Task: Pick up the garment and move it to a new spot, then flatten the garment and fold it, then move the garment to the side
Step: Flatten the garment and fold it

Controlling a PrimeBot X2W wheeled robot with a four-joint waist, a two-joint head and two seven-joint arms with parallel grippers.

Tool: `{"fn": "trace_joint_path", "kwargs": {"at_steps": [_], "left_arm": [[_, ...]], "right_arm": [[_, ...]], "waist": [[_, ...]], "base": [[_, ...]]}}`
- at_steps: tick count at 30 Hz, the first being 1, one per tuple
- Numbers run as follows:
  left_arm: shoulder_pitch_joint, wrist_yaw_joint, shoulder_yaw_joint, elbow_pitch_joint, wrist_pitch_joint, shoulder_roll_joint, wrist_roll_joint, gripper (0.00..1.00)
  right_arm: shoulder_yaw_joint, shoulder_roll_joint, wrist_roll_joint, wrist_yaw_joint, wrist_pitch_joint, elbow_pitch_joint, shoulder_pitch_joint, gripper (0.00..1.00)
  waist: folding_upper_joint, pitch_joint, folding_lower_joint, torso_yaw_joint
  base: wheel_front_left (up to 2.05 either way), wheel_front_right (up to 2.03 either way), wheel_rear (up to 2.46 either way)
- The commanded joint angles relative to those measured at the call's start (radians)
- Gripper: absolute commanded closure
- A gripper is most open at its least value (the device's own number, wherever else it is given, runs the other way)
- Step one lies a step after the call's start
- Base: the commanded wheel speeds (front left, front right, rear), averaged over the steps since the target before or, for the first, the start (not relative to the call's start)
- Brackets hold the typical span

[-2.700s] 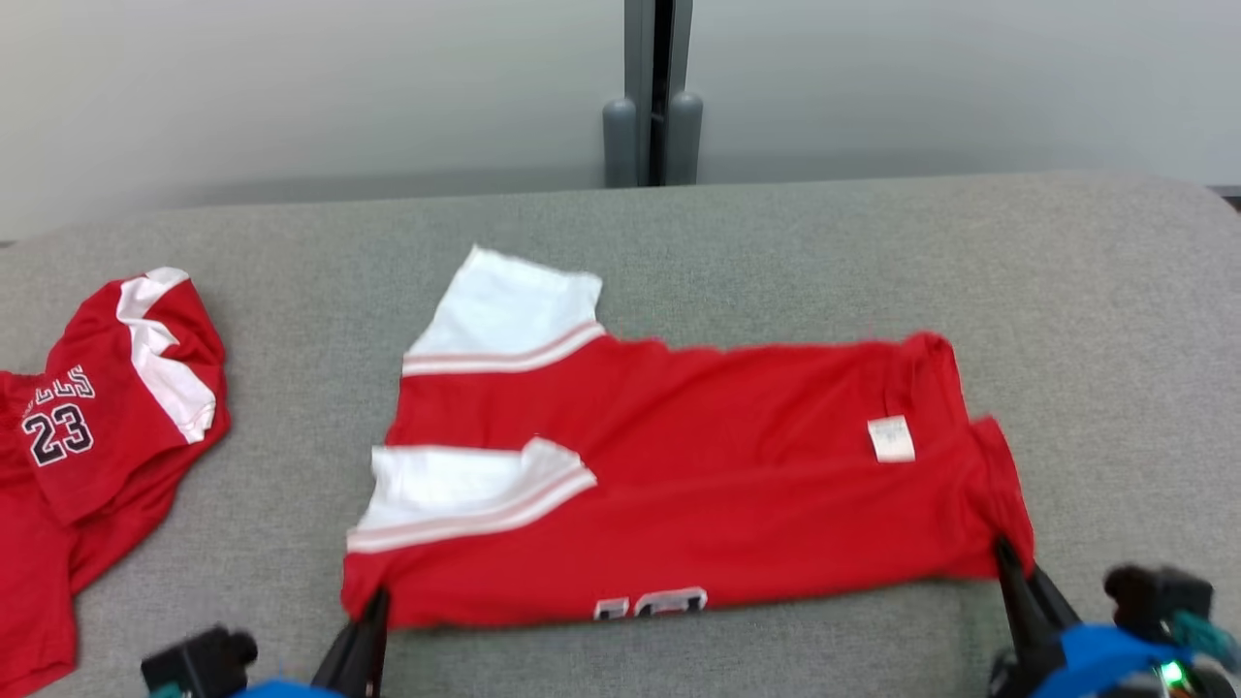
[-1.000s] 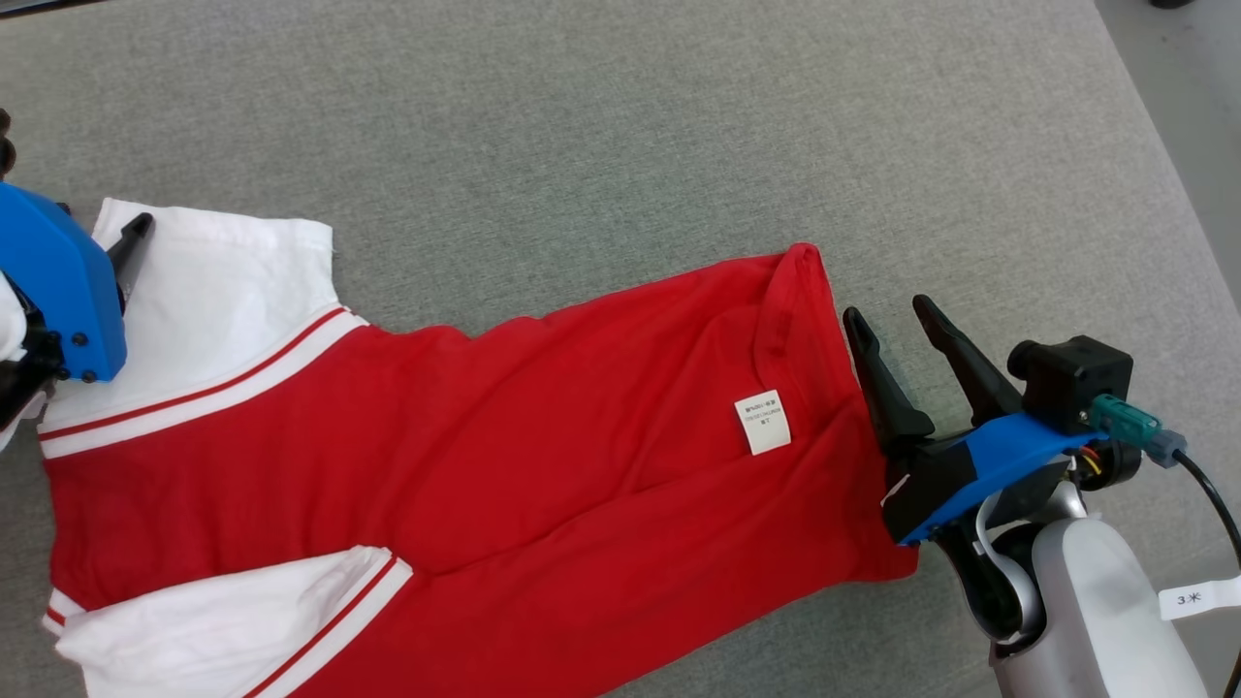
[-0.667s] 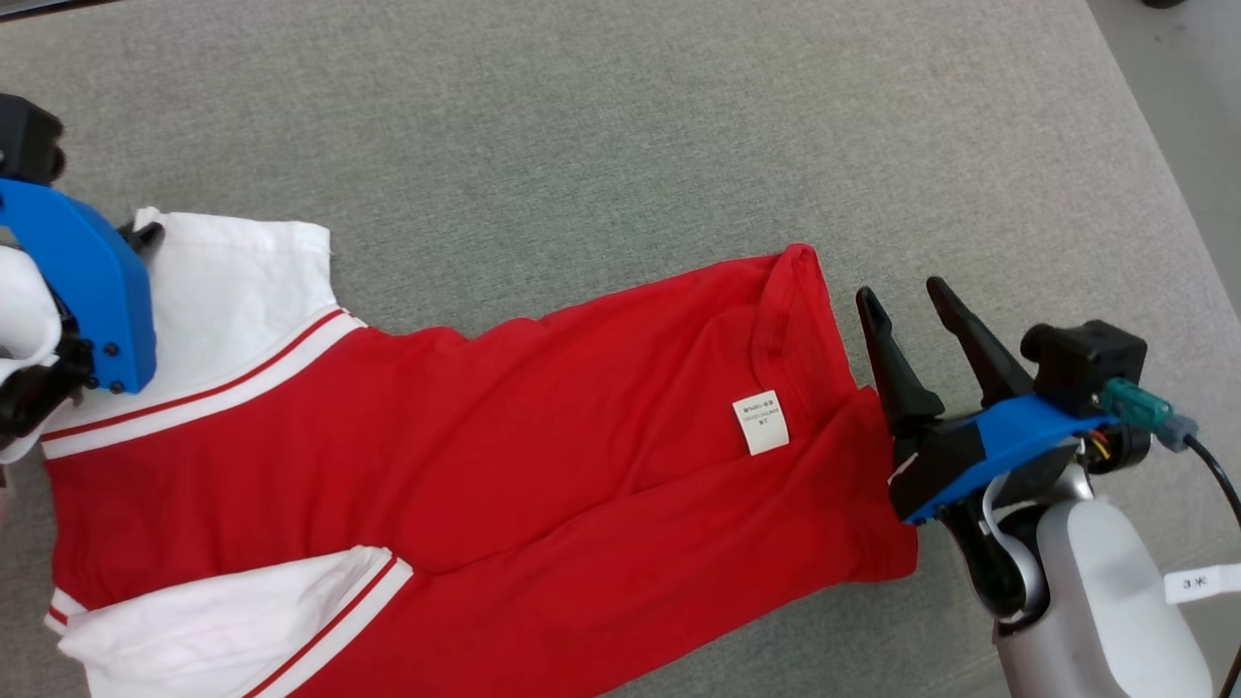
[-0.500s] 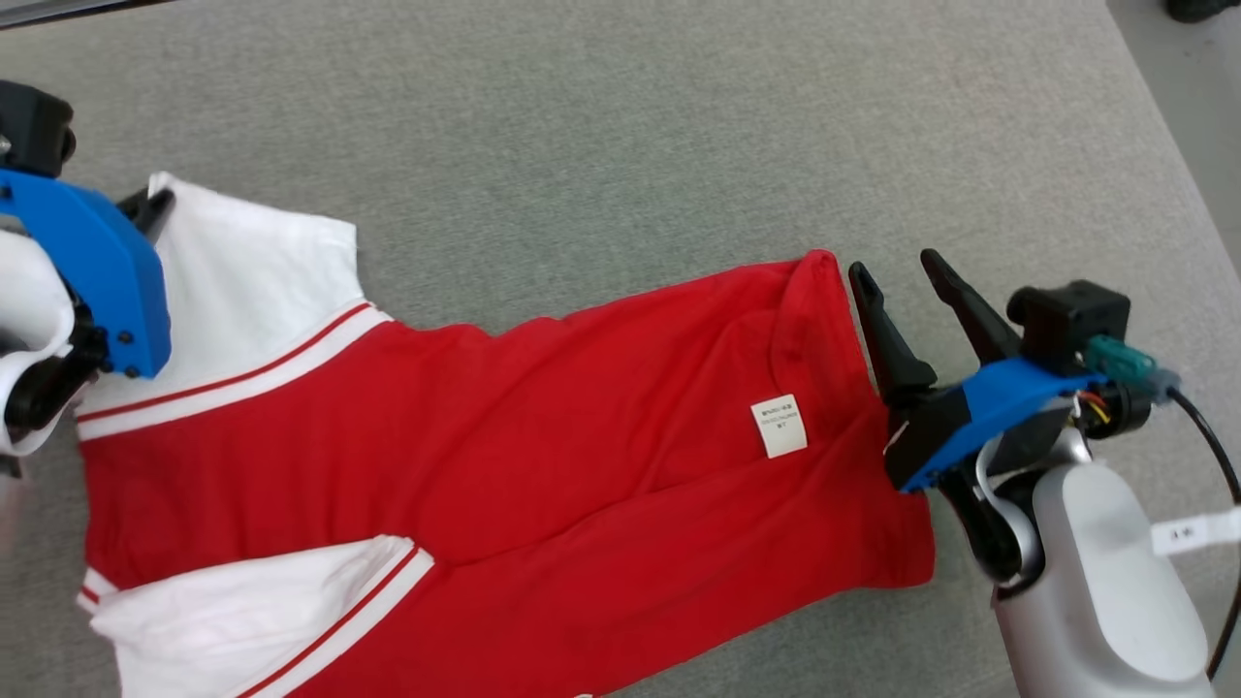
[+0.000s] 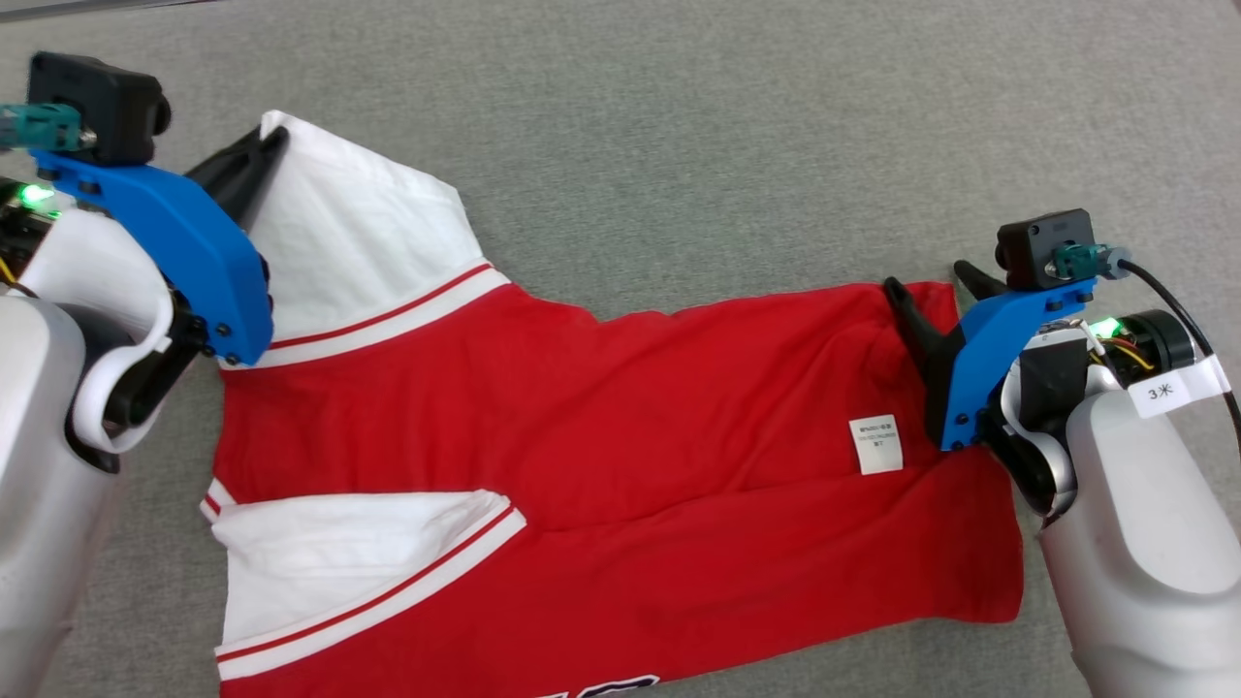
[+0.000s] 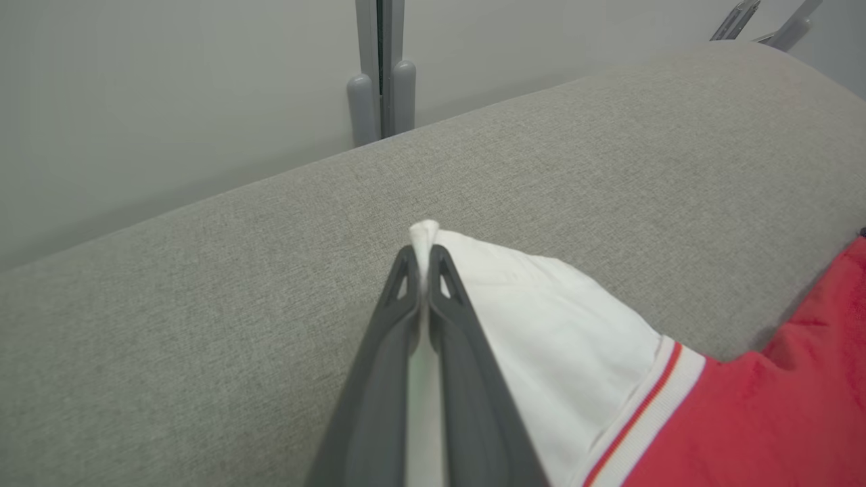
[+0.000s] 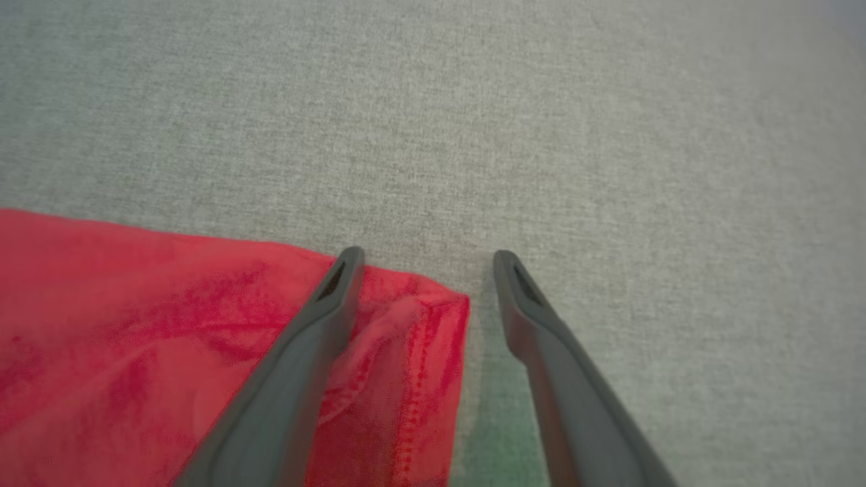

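Garment [image 5: 601,417]: red jersey cloth with white striped panels, spread across the bench [image 5: 679,116]. The white end lies toward the bench's left edge. The red end, with its label [image 5: 875,444], lies toward the right edge.
Handling: judged thin, light and limp. It should sag from any single hold, slide easily on the bench and crease readily. Not fragile.
Where to hold: corners and hems, two at once and well apart, so the cloth between stays taut. The far white corner and the far red corner suit this.
Left pincer [image 6: 423,267]: clamped on the far white corner, a tuft of cloth poking past the tips. The corner looks raised slightly off the bench.
Right pincer [image 7: 423,260]: open, tips at the far red corner. One finger is over the cloth, the other over bare bench, with the hem edge between them. No grip yet.
Left arm: comes in from the near left, fingers low, pointing toward the far edge.
Right arm: comes in from the near right, wrist bent, fingers angled away and down.
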Motion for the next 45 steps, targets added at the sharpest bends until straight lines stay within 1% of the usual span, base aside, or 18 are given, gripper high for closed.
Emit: {"fn": "trace_joint_path", "kwargs": {"at_steps": [1, 2, 3, 4, 5, 15, 20, 24, 28, 29, 31, 35, 38, 42, 45], "left_arm": [[0.013, -0.003, -0.007, -0.011, -0.012, -0.009, -0.004, 1.00], [0.015, -0.004, -0.009, -0.014, -0.018, -0.014, -0.007, 1.00], [0.016, -0.005, -0.011, -0.016, -0.022, -0.016, -0.009, 1.00], [0.017, -0.006, -0.012, -0.017, -0.029, -0.018, -0.008, 1.00], [0.020, -0.006, -0.012, -0.018, -0.033, -0.020, -0.009, 1.00], [0.028, -0.001, -0.002, 0.002, -0.101, -0.046, -0.020, 1.00], [0.030, 0.003, 0.005, 0.009, -0.133, -0.056, -0.028, 1.00], [0.070, 0.005, 0.007, -0.008, -0.157, -0.065, -0.046, 1.00], [0.167, 0.008, 0.003, -0.060, -0.193, -0.069, -0.065, 1.00], [0.167, 0.008, 0.003, -0.060, -0.193, -0.069, -0.065, 1.00], [0.235, 0.015, -0.001, -0.100, -0.212, -0.069, -0.079, 1.00], [0.385, 0.043, 0.014, -0.194, -0.262, -0.063, -0.114, 1.00], [0.493, 0.067, 0.027, -0.244, -0.293, -0.049, -0.131, 1.00], [0.591, 0.087, 0.028, -0.254, -0.332, -0.053, -0.144, 1.00], [0.639, 0.081, 0.013, -0.234, -0.359, -0.076, -0.153, 1.00]], "right_arm": [[0.010, -0.016, 0.024, 0.000, 0.026, 0.016, -0.016, 0.40], [0.010, -0.024, 0.028, 0.000, 0.038, 0.024, -0.016, 0.58], [0.012, -0.032, 0.031, 0.000, 0.049, 0.032, -0.015, 0.71], [0.012, -0.036, 0.033, 0.000, 0.053, 0.033, -0.013, 0.93], [0.006, -0.038, 0.037, 0.000, 0.055, 0.033, -0.011, 1.00], [-0.023, -0.037, 0.025, 0.000, -0.020, -0.007, -0.024, 1.00], [-0.020, -0.041, 0.025, 0.000, -0.058, -0.011, -0.031, 1.00], [-0.019, -0.045, 0.035, 0.000, -0.089, -0.018, 0.003, 1.00], [-0.022, -0.046, 0.053, 0.000, -0.132, -0.037, 0.075, 1.00], [-0.022, -0.046, 0.053, 0.000, -0.132, -0.037, 0.075, 1.00], [-0.028, -0.044, 0.064, 0.000, -0.155, -0.050, 0.121, 1.00], [-0.045, -0.037, 0.085, 0.000, -0.206, -0.088, 0.215, 1.00], [-0.077, -0.039, 0.082, 0.000, -0.240, -0.110, 0.275, 1.00], [-0.129, -0.026, 0.067, 0.000, -0.265, -0.115, 0.328, 1.00], [-0.148, -0.016, 0.051, 0.000, -0.277, -0.104, 0.358, 1.00]], "waist": [[0.0000, 0.003, 0.0000, 0.016], [0.0000, 0.002, 0.0000, 0.021], [0.0000, 0.000, 0.0000, 0.026], [0.0000, -0.003, 0.0000, 0.030], [0.0000, -0.006, 0.0000, 0.033], [0.0000, -0.069, 0.0000, 0.061], [0.0000, -0.107, 0.0000, 0.077], [0.0000, -0.141, 0.0000, 0.094], [0.0000, -0.168, 0.0000, 0.111], [0.0000, -0.168, 0.0000, 0.111], [0.0000, -0.178, 0.0000, 0.120], [0.0000, -0.195, 0.0000, 0.137], [0.0000, -0.206, 0.0000, 0.150], [0.0000, -0.222, 0.0000, 0.167], [0.0000, -0.239, 0.0000, 0.175]], "base": [[0.00, 0.00, 0.00], [0.00, 0.00, 0.00], [0.00, 0.00, 0.00], [0.00, 0.00, 0.00], [0.00, 0.00, 0.00], [0.00, 0.00, 0.00], [0.00, 0.00, 0.00], [0.00, 0.00, 0.00], [0.00, 0.00, 0.00], [0.00, 0.00, 0.00], [0.00, 0.00, 0.00], [0.00, 0.00, 0.00], [0.00, 0.00, 0.00], [0.00, 0.00, 0.00], [0.00, 0.00, 0.00]]}}
